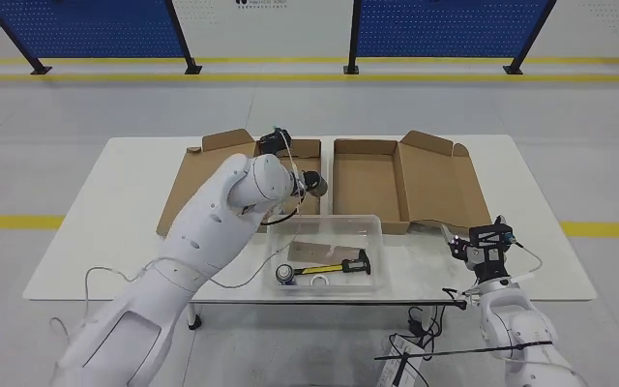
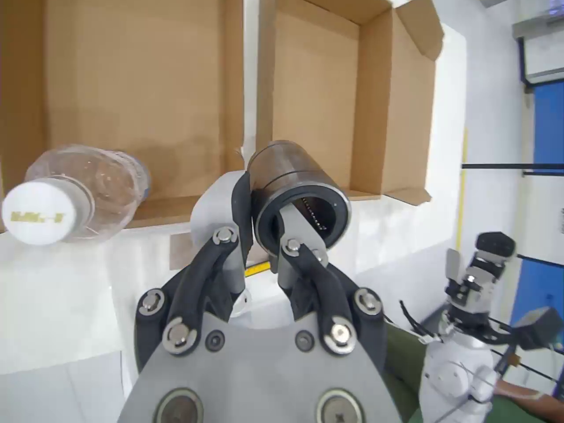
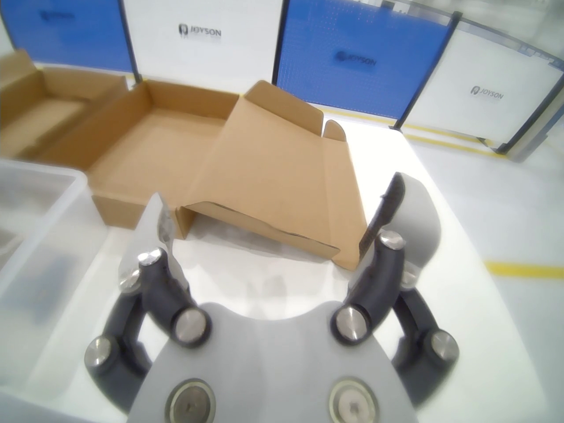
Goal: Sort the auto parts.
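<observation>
Left hand [image 2: 264, 217] clamping metal sleeve [image 2: 295, 169], bottle cap [image 2: 42, 217] with yellow print, possibly lettering

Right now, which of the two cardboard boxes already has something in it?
The box on the robot's left: a clear bottle with a white cap sits in it by the near wall. The other box has nothing inside.

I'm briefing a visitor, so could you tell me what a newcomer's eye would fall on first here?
The left gripper is shut on a dark metal hollow cylinder, one finger inside its bore, at the edge of an open brown cardboard box. A clear plastic bottle with a white cap lies at that box's near wall. The right gripper hangs open beside a second cardboard box.
</observation>
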Action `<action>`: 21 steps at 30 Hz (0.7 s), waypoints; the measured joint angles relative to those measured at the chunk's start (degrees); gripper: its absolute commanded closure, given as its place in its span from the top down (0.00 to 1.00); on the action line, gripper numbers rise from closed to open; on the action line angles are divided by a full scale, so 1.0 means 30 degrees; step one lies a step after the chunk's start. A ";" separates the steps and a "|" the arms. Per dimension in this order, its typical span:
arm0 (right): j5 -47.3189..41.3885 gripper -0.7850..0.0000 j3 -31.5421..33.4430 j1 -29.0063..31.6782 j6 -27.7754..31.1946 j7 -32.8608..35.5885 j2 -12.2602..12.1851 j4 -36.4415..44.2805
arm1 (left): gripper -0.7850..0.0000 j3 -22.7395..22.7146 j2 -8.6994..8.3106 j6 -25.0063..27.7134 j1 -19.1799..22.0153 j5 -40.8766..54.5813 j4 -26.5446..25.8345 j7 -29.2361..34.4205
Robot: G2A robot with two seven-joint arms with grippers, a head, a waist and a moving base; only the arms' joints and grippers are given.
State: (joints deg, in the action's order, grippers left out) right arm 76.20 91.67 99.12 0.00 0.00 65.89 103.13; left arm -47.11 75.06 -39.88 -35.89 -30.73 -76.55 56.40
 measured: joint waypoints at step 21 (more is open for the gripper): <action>0.0000 1.00 0.0000 0.0000 0.0000 0.0000 0.0000 0.0000 | 0.00 0.2875 0.1813 0.0088 0.2450 0.0625 0.5997 0.0455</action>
State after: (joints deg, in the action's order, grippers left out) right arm 76.20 91.67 99.12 0.00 0.00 65.89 103.13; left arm -38.49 80.50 -39.62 -28.54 -28.86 -58.56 57.76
